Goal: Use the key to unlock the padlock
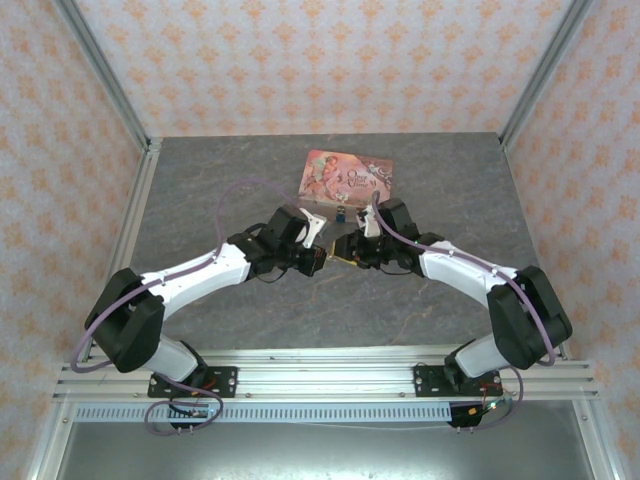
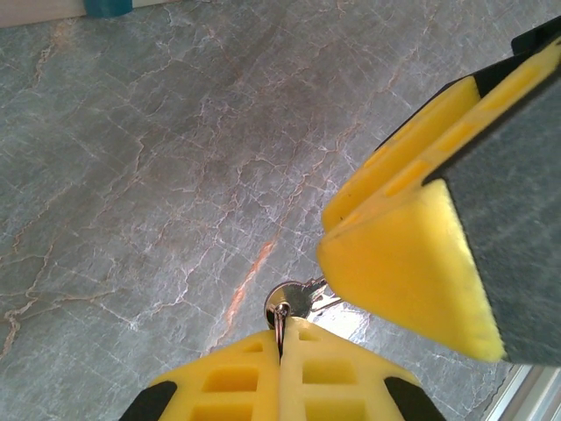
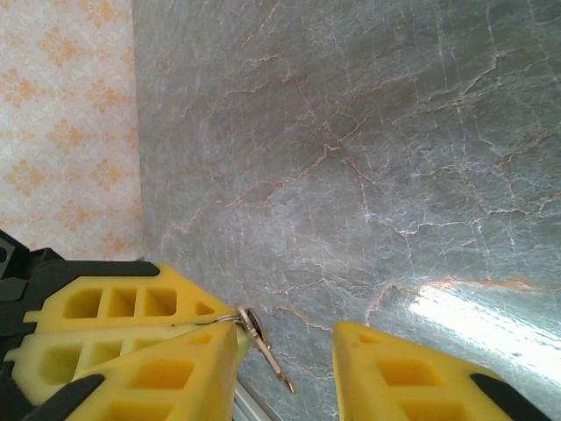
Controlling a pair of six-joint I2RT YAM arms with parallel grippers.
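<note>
The small silver key [image 2: 298, 298] hangs by its ring from my left gripper [image 2: 282, 338], whose yellow fingers are shut on the ring. In the right wrist view the key [image 3: 263, 344] dangles just beside the left finger of my right gripper [image 3: 285, 351], which is open around it without touching. The two grippers meet mid-table, left gripper [image 1: 320, 258] against right gripper [image 1: 346, 248]. The tiny teal padlock [image 1: 341, 214] lies on the table just behind them, in front of the pink tin; a teal corner of the padlock [image 2: 107, 7] shows at the top of the left wrist view.
The pink illustrated tin [image 1: 346, 175] lies flat at the back centre of the grey marbled table [image 1: 220, 180]. Aluminium frame posts and patterned walls enclose the table on three sides. A metal rail [image 1: 320, 380] runs along the near edge by the arm bases.
</note>
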